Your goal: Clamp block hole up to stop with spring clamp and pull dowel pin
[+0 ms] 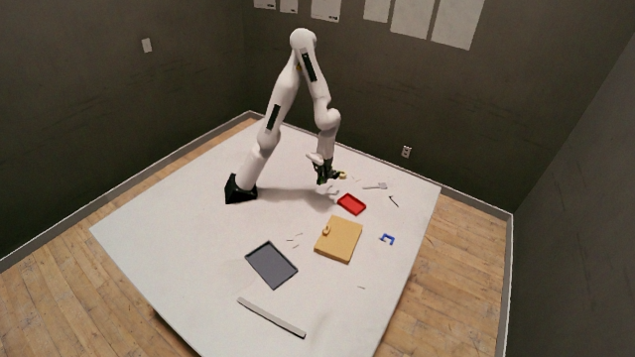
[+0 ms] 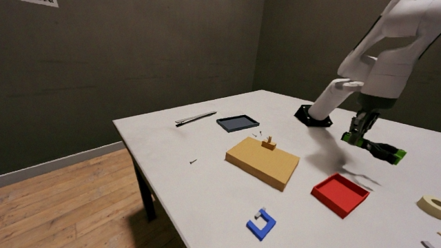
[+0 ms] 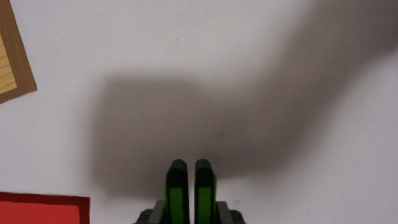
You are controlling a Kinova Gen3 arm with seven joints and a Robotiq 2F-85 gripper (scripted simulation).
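My gripper (image 1: 323,173) (image 2: 360,135) (image 3: 190,216) is shut on the green and black spring clamp (image 2: 382,151) (image 3: 177,192) and holds it in the air above the white table, beyond the red tray. The clamp's two green tips show at the bottom of the wrist view. The tan bench board (image 1: 343,245) (image 2: 258,165) (image 3: 9,65) lies in the middle of the table. The small wooden block (image 1: 326,230) (image 2: 268,145) sits at the board's far edge with its dowel pin (image 2: 269,138) standing upright in it. I cannot make out the stop or anything loose beside the block.
A red tray (image 1: 351,203) (image 2: 339,194) (image 3: 40,210) lies between the board and my gripper. There are also a blue C-shaped piece (image 1: 388,236) (image 2: 261,224), a grey tray (image 1: 271,265) (image 2: 238,122), a long grey bar (image 1: 271,317) (image 2: 196,117), a tape roll (image 2: 431,205) and small screws (image 2: 258,133).
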